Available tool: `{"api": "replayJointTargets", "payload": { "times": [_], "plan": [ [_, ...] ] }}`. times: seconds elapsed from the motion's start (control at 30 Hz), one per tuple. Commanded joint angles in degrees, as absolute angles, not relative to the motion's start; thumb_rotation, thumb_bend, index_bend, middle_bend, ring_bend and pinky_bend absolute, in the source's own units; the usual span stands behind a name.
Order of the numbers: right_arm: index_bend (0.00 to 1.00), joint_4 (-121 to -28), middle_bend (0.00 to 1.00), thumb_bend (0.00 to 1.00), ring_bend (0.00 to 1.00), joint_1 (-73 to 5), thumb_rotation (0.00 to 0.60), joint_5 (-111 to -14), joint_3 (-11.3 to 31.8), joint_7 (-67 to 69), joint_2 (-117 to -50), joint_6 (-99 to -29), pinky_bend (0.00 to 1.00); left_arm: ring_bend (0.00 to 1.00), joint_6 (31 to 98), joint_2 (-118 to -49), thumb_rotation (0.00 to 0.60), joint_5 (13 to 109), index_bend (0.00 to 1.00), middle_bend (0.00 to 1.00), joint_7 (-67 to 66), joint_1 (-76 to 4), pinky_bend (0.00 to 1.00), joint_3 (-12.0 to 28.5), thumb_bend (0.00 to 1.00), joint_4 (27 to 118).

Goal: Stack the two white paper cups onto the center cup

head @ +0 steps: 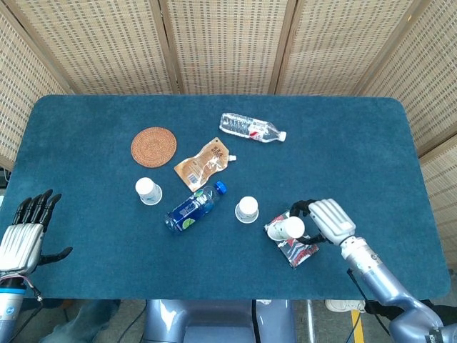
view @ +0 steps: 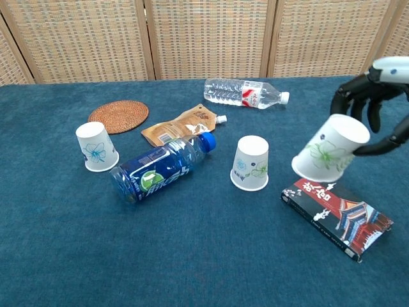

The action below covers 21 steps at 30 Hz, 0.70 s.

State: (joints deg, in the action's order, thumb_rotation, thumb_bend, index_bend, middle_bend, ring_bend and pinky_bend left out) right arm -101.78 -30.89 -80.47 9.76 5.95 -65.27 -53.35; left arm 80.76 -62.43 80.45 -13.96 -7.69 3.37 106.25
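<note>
White paper cup [view: 331, 149], upside down and tilted, is gripped by the right robot hand [view: 374, 96] above a red-black box [view: 337, 213], beside the center cup [view: 250, 163]. Left robot hand [head: 23, 234] hangs open, fingers spread.

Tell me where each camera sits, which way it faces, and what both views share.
Head view: high above the near edge, looking steeply down on the whole table; shows the left hand open at the near-left corner, and the right hand with its forearm.
Chest view: low at the near edge, looking across the table toward the wicker screens; shows only the right hand's fingers.
Shared: the right hand gripping the lifted cup, the center cup, left cup, and the card box.
</note>
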Motion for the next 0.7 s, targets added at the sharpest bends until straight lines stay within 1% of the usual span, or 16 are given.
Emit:
{"api": "replayJointTargets", "payload": {
  "times": [0.03, 0.13, 0.27, 0.47, 0.7],
  "plan": [
    [0.52, -104.2, 0.54, 0.39, 0.48, -36.7, 0.600, -72.7, 14.7, 0.5, -65.1, -48.5, 0.56, 0.00, 79.9, -62.5, 0.600, 79.1, 0.00, 0.00, -14.2, -8.3, 0.00, 3.9, 0.00, 106.3],
    [0.52, -104.9, 0.53, 0.39, 0.48, -41.5, 0.600, -65.2, 17.3, -5.6, -66.2, -46.1, 0.56, 0.00, 79.3, -62.6, 0.600, 77.7, 0.00, 0.00, -14.5, -8.7, 0.00, 4.4, 0.00, 106.2],
    [0.52, -105.3, 0.53, 0.40, 0.48, -46.6, 0.600, -56.6, 18.5, -12.3, -67.7, -45.3, 0.56, 0.00, 78.1, -62.8, 0.600, 75.9, 0.00, 0.00, -15.0, -9.2, 0.00, 4.6, 0.00, 106.1],
    [0.52, -105.4, 0.53, 0.41, 0.48, -53.0, 0.600, -46.6, 17.4, -21.9, -70.1, -46.6, 0.56, 0.00, 77.8, -62.8, 0.600, 74.7, 0.00, 0.00, -15.2, -9.6, 0.00, 5.0, 0.00, 106.1],
    [0.51, -106.1, 0.53, 0.41, 0.47, -58.7, 0.600, -36.8, 14.7, -31.0, -72.8, -50.9, 0.56, 0.00, 77.7, -62.7, 0.600, 74.5, 0.00, 0.00, -15.0, -9.8, 0.00, 4.7, 0.00, 106.1]
  ]
}}
